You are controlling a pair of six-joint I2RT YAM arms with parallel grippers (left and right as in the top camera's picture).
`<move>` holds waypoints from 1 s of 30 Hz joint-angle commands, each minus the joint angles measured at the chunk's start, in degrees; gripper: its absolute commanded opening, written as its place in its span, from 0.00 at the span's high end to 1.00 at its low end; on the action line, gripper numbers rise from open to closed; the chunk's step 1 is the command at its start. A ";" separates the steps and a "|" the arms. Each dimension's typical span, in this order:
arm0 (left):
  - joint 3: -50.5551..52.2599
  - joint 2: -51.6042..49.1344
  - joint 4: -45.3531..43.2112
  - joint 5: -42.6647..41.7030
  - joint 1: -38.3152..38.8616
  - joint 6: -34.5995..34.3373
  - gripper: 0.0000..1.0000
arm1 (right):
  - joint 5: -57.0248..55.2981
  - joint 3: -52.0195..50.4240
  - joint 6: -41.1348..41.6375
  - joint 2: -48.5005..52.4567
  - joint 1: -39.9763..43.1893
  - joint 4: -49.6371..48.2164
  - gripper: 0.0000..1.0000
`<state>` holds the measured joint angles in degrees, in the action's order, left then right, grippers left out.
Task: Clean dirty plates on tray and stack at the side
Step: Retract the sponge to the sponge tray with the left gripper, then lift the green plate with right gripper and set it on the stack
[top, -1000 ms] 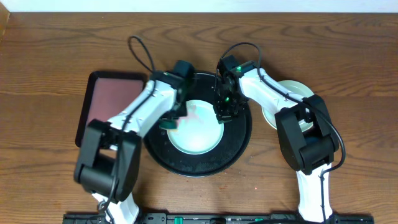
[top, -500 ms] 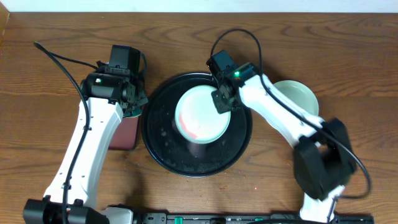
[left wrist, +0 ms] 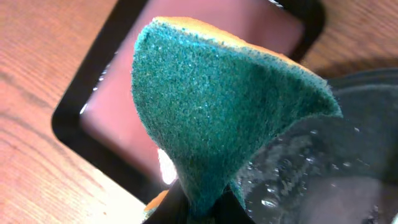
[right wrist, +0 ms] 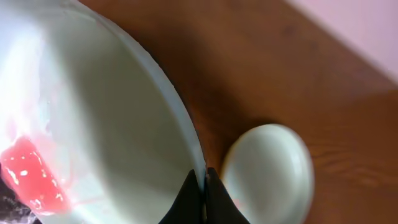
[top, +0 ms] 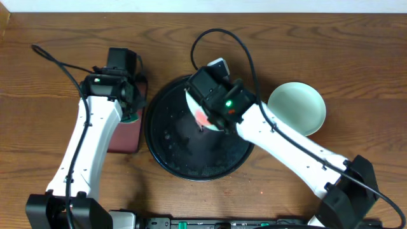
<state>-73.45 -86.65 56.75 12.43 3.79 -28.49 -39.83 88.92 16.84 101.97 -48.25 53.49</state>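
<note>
Left pincer (left wrist: pixel 198 208) clamped on folded green scouring sponge (left wrist: pixel 217 112). Right pincer (right wrist: pixel 201 190) clamped on rim of red-smeared pale round plate (right wrist: pixel 93 112); overhead, frame centre, arm hides most of it.

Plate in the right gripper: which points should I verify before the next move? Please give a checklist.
1. Right gripper shut on the held plate at its rim: ok.
2. Held plate over the round tray: ok.
3. Held plate clean: not ok, a red smear shows.
4. Left gripper shut on the sponge: ok.
5. Sponge at the held plate: not ok, it hangs over the rectangular tray, apart.
6. Second plate lying on the table at the right: ok.
</note>
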 commanded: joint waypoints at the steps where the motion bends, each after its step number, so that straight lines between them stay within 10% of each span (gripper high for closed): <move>1: 0.90 -0.28 0.00 1.53 -2.25 0.31 0.92 | -15.02 0.26 2.93 -2.54 -3.17 0.17 0.99; 17: 0.94 -0.33 -0.26 -1.97 -9.25 0.33 0.93 | -44.85 0.26 8.00 -2.67 -13.33 1.42 0.99; 24: 0.96 -0.33 -0.26 -2.82 -9.25 0.35 0.93 | -44.00 0.26 9.75 -2.67 -13.62 1.66 0.99; 30: 0.96 -0.33 -0.24 -2.82 -9.25 0.37 0.93 | -17.33 0.26 9.64 -2.64 -9.29 2.54 0.99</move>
<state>-73.01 -86.70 56.55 9.34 -5.21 -28.49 -71.92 88.92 24.75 100.75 -60.58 55.68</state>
